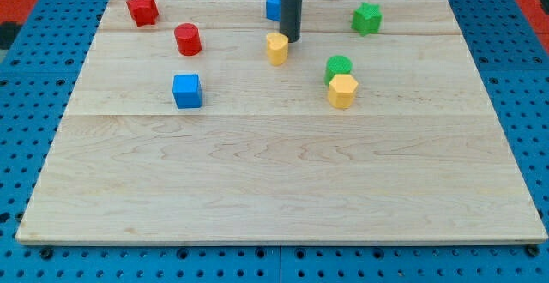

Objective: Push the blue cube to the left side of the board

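The blue cube (187,91) sits on the wooden board (283,189), left of centre and in the upper half. My tip (291,40) is near the view's top centre, well to the right of the blue cube and above it. The tip stands just above and right of a small yellow block (277,49), close to touching it. A second blue block (273,8) is partly hidden behind the rod.
A red star-like block (142,9) lies at the top left and a red cylinder (188,39) is below it. A green star-like block (366,18) is at the top right. A green cylinder (338,67) touches a yellow hexagonal block (341,91).
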Available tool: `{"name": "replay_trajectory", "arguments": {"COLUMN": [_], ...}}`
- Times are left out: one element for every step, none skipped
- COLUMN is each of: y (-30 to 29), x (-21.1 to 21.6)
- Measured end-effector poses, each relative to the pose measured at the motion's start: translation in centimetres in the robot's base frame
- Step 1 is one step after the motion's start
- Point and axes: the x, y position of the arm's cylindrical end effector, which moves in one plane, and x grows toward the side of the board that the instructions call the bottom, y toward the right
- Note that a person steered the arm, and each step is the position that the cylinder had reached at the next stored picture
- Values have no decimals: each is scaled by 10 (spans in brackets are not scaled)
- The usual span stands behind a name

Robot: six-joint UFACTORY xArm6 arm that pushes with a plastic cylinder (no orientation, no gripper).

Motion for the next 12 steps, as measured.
{"name": "replay_trajectory", "arguments": {"y": [-54, -88, -93, -111, -87, -144, -209, -182, -182, -178, -178, -173], "x": [-9, 22, 87, 103, 110, 116, 106, 98, 89, 89, 89, 89]}}
